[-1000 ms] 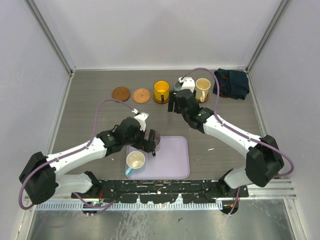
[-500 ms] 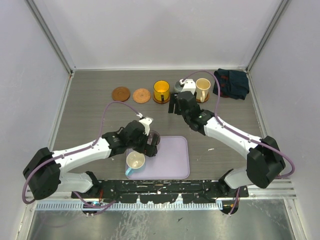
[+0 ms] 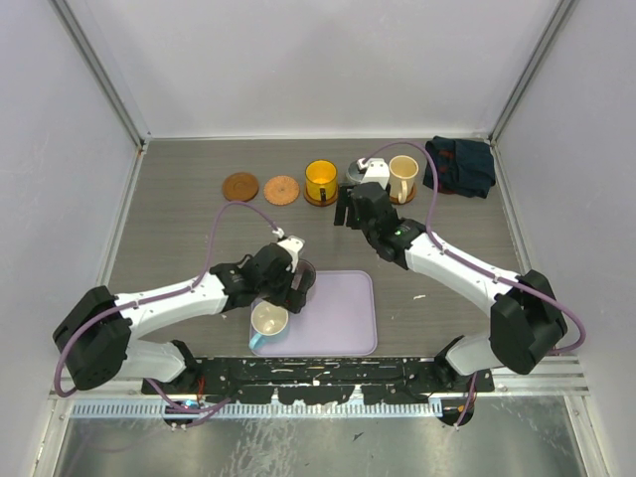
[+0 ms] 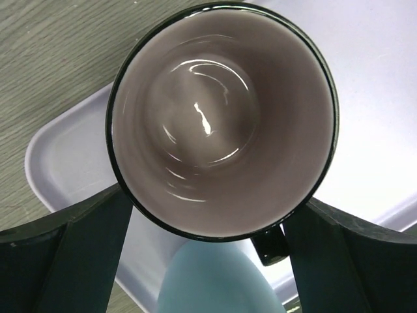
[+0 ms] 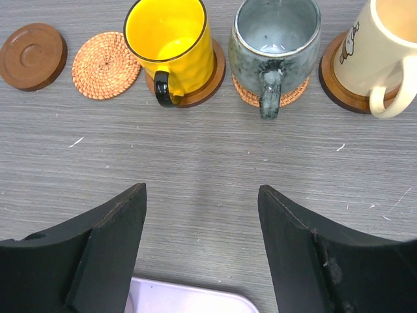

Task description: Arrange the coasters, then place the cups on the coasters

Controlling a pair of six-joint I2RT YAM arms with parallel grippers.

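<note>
top view
purple-grey mug (image 3: pixel 309 274): upright at the far left corner of the lavender tray (image 3: pixel 343 318), mostly hidden under the left gripper (image 3: pixel 298 285)
cream-and-blue mug (image 3: pixel 269 320): upright on the tray, just beside the purple-grey mug, nearer the arm bases
far row, left to right: dark coaster (image 3: pixel 239 186) and woven coaster (image 3: pixel 282 189), both bare; yellow mug (image 3: pixel 321 180); grey-teal mug (image 3: pixel 355 173), half hidden by the right arm; cream mug (image 3: pixel 402 177)
dark blue cloth (image 3: pixel 460 165): bunched in the far right corner, near the cream mug

left wrist view
purple-grey mug: seen from above, empty, glossy grey-brown inside, dark rim, dark handle
left gripper: fingers stand wide, one on each side of the mug; cannot tell whether they press on it
in the way: blue wall of the cream-and-blue mug, close under the handle, between the fingers

right wrist view
right gripper (image 5: pixel 202 192): jaws apart, nothing between them, over bare table (image 5: pixel 208 143)
cups: yellow, grey-teal and cream mugs each sit on a coaster
bare coasters: left of the yellow mug, dark one outermost
</note>
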